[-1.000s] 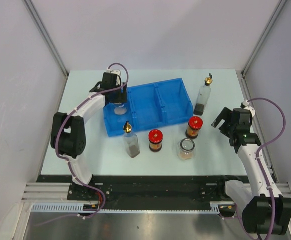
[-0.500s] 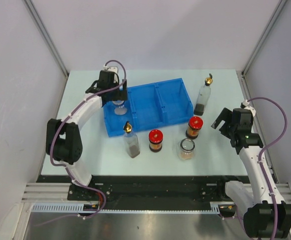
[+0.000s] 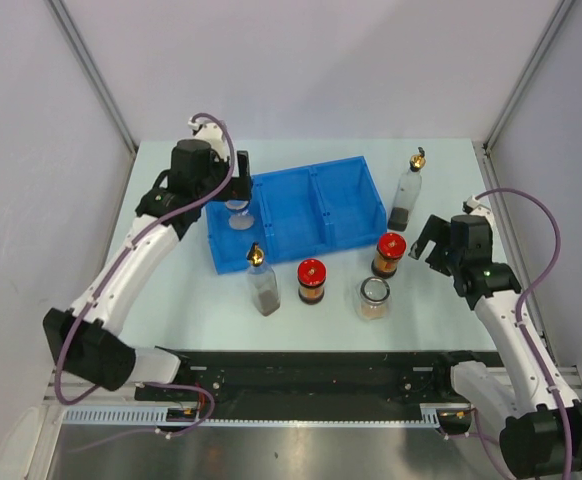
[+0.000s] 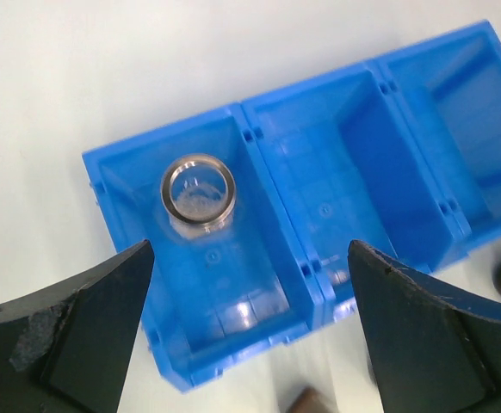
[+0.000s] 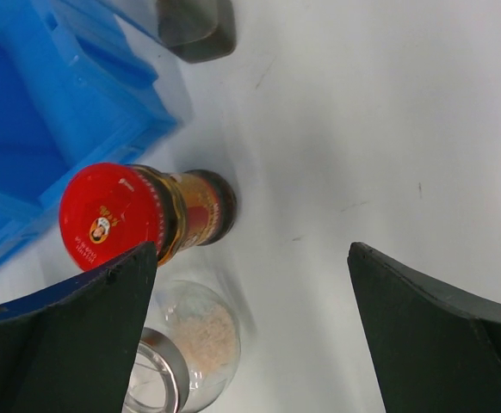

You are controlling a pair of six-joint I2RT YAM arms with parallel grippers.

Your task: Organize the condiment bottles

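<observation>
Status: left end effector (image 4: 249, 249) has its fingers wide apart, nothing between them. It hangs over the blue three-compartment plastic tray (image 4: 337, 206), above the end compartment on that arm's side. One short clear jar with whitish filling (image 4: 199, 189) stands upright in that compartment, below the end effector and ahead of the gap. It's nearer one fingertip than the other and not touched.

Other side: right end effector (image 5: 252, 249) is spread open too, gripping nothing, low over the white tabletop (image 5: 388, 129). A dark jar with red lid (image 5: 117, 215) stands just ahead of it, off toward one finger, outside the gap. A second short clear jar (image 5: 190, 344), tan filling in the bottom, sits by that same finger, just beside the red-lidded one and closer in to the wrist. Further out, past the red lid, stands a tall clear bottle with gold spout (image 3: 408, 190), near the tray's end wall. The wrist camera catches only its dark base.

Between the two end effectors, on the tabletop just outside the tray's near wall:
- a second tall gold-spouted bottle (image 3: 263, 280), nearer the left end effector
- a second red-lidded dark jar (image 3: 312, 280), roughly midway

Both are upright, side by side, not touching. Can't tell from above whether that bottle touches the tray wall.
</observation>
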